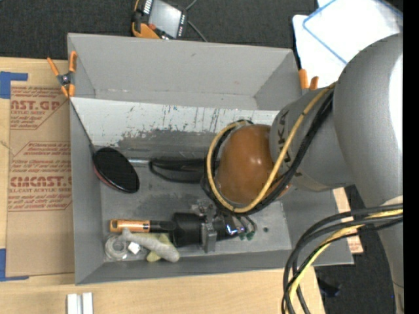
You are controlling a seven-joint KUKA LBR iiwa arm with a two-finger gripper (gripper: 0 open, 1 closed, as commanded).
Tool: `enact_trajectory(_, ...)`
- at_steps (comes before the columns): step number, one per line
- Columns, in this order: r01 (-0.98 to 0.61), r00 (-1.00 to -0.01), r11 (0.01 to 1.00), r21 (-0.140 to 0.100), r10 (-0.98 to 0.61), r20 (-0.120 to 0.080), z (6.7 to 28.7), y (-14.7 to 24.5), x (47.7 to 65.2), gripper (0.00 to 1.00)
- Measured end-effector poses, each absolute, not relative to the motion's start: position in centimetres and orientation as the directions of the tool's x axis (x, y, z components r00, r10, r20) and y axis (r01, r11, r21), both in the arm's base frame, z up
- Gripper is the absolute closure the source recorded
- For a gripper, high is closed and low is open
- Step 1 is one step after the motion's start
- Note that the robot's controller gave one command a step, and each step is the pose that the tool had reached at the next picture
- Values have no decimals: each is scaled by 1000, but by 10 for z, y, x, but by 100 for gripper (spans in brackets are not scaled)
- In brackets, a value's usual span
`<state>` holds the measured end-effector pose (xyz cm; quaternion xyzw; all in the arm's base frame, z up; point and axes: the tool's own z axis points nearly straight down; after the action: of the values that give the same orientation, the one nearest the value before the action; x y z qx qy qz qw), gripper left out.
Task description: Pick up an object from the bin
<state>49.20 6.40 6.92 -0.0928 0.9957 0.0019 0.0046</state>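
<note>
My gripper (215, 229) is low in the bin's front, just right of the middle, under the arm's brown dome. Against its left side lies a black cylindrical piece (186, 231), which runs on leftwards into a thin orange and black handle (129, 226). Whether the gripper holds that piece is hidden. A pale grey-green lumpy thing (160, 249) lies just in front of the black piece. Behind the gripper a black curved thing (175, 169) lies on the bin's floor.
A black oval thing with a red rim (116, 169) leans at the left wall. A clear round piece (118, 248) sits in the front left corner. The arm and its cables cover the bin's right side.
</note>
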Motion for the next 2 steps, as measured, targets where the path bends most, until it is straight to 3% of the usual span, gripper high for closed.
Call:
enact_trajectory(1, -282, -959, 959, 1, -282, -16, 70, 70, 486, 100)
enact_trajectory(2, -233, -972, 973, 3, -233, -14, 70, 70, 487, 100)
